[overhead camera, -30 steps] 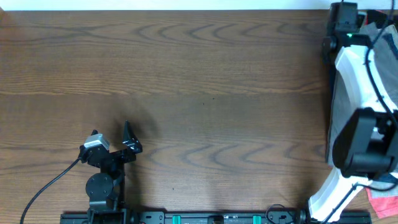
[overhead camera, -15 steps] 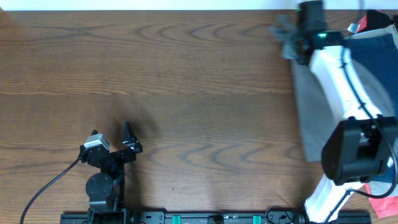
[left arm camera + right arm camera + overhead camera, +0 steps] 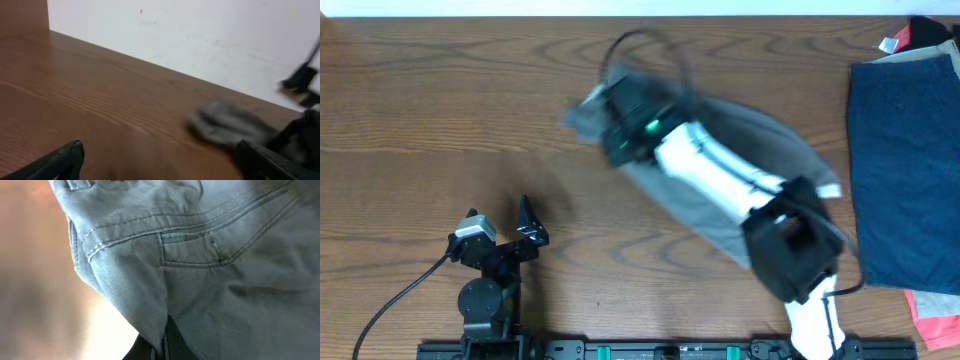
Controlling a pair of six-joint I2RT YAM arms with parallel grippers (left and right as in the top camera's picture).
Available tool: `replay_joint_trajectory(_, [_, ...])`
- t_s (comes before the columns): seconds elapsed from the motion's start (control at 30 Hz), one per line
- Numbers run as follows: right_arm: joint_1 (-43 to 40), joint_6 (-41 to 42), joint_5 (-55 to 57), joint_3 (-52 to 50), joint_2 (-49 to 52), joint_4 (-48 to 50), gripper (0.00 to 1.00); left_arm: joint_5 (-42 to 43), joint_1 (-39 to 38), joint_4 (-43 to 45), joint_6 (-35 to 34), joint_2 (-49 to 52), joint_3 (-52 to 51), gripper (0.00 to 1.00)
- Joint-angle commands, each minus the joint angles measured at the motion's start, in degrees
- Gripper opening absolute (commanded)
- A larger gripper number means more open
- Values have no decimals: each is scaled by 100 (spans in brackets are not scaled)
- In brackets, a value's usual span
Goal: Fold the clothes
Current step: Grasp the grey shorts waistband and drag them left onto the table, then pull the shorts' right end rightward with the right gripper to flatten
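Observation:
My right gripper (image 3: 610, 115) is shut on the grey-taupe shorts (image 3: 760, 130) and holds them over the middle of the table, blurred by motion. In the right wrist view the shorts (image 3: 200, 255) fill the frame, with waistband and welt pocket showing, pinched between my fingers (image 3: 172, 340). They also show as a grey blur in the left wrist view (image 3: 225, 122). The navy blue shorts (image 3: 905, 170) lie flat at the right edge. A black piece (image 3: 930, 30) and an orange-red piece (image 3: 932, 310) peek out beside them. My left gripper (image 3: 527, 222) is open and empty at the front left.
The left arm's base (image 3: 485, 300) and its cable (image 3: 390, 300) sit at the front left. A rail (image 3: 660, 350) runs along the front edge. A white wall (image 3: 200, 35) stands behind the table's far edge.
My right arm has swung fast from the right edge toward the table's middle, dragging the grey-taupe shorts off the pile and uncovering the navy shorts. The left arm has not moved.

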Motion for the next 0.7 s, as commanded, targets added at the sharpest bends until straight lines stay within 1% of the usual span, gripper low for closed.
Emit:
replay_joint_trajectory(0.0, [439, 225, -503, 87, -94, 31, 1, -129, -17, -208, 74, -31, -120, 98])
replay_joint_trajectory(0.1, [713, 240, -1056, 98, -199, 39, 2, -131, -17, -208, 74, -28, -120, 98])
replay_joint_trajectory(0.13, [787, 238, -1272, 101, -251, 33, 6, -129, -17, -208, 74, -28, -120, 98])
replay_joint_trajectory(0.17, [831, 221, -1320, 103, -293, -9, 17, -131, -17, -208, 74, -28, -120, 98])
replay_joint_trajectory(0.2, [848, 216, -1305, 109, -334, -85, 33, -131, -17, -208, 74, -28, -120, 98])
replay_joint_trajectory(0.23, [844, 173, -1285, 114, -398, -179, 55, -131, -17, -208, 74, -28, -120, 98])
replay_joint_trajectory(0.27, [804, 166, -1224, 114, -452, -282, 80, -129, -17, -208, 74, -31, -120, 98])
replay_joint_trajectory(0.3, [741, 129, -1147, 114, -535, -393, 86, -131, -17, -208, 74, -28, -120, 98])
replay_joint_trajectory(0.43, [267, 90, -584, 114, -949, -918, 87, -131, -17, -208, 74, -28, -120, 98])
replay_joint_trajectory(0.47, [118, 92, -485, 114, -1064, -1060, 90, -131, -17, -208, 74, -31, -120, 98])
replay_joint_trajectory(0.5, [-101, 90, -376, 114, -1224, -1274, 96, -131, -17, -208, 74, -31, -120, 98])
replay_joint_trajectory(0.53, [-275, 90, -297, 114, -1342, -1451, 99, -131, -17, -208, 74, -28, -120, 98])
replay_joint_trajectory(0.67, [-1119, 92, -7, 114, -1744, -2430, 99, -131, -17, -208, 74, -28, -120, 98])
